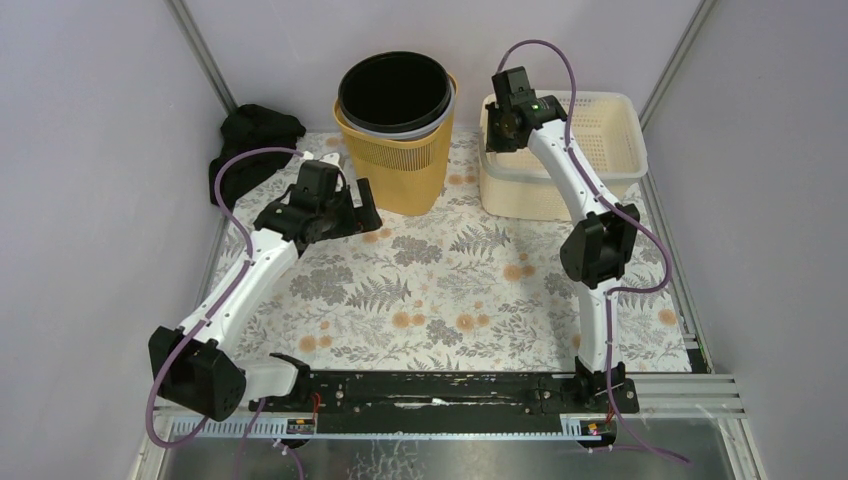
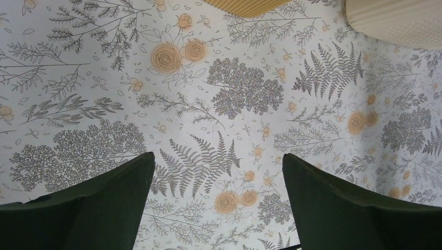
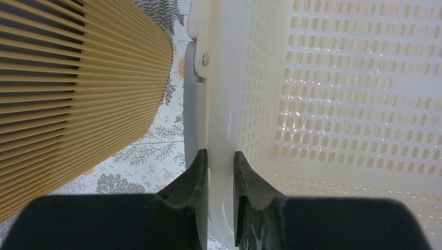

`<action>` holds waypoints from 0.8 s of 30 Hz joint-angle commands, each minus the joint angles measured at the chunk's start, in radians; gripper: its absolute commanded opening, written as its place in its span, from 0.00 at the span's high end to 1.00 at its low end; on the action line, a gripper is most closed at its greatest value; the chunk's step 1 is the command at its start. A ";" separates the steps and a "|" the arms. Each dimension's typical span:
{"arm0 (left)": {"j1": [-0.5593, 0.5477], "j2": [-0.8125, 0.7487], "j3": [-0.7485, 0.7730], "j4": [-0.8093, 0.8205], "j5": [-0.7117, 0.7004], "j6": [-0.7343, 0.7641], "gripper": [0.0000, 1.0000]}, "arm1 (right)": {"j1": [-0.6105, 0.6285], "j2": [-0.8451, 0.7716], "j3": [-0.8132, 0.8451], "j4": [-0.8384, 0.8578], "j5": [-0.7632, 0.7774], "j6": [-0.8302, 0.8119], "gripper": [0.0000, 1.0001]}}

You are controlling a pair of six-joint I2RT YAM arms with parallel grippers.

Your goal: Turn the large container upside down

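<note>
Cream plastic is what matters from the top camera. The cream basket sits upright at the far right of the desk, mouth up, with its long axis running left to right. My right arm stretches far forward, its wrist bent down over the basket's left end. The right hand is at that rim, and the rest of the basket lies out to the hand's right. To the hand's left stands a yellow bin with a black bucket nested in it. My left arm reaches forward and inward. The left hand hangs just short of the yellow bin's base, touching nothing. A black cloth lies beyond it to the left.

On the left wrist camera, the left hand is released. Its fingers are spread wide over the flowered desk cover and hold nothing. An edge of the yellow bin shows ahead of the hand, and a corner of the cream basket ahead to its right.

On the right wrist camera, the right hand is clenched on the basket's rim. One of the fingers is outside the wall and the other inside, both pressed against it. A grey strip runs along the outside of the rim ahead of the outer finger. The perforated basket wall and floor spread to the hand's right. The ribbed yellow bin stands apart to its left.
</note>
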 commanded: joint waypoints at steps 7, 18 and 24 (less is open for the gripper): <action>0.005 0.006 -0.010 0.052 0.043 0.006 0.00 | -0.012 -0.155 -0.088 0.014 -0.015 -0.031 0.34; 0.004 -0.010 -0.022 0.044 0.038 0.023 0.00 | -0.083 -0.075 0.097 -0.023 -0.017 0.025 0.26; 0.004 -0.025 -0.035 0.040 0.038 0.024 0.00 | -0.165 -0.071 -0.023 -0.009 -0.140 0.082 0.41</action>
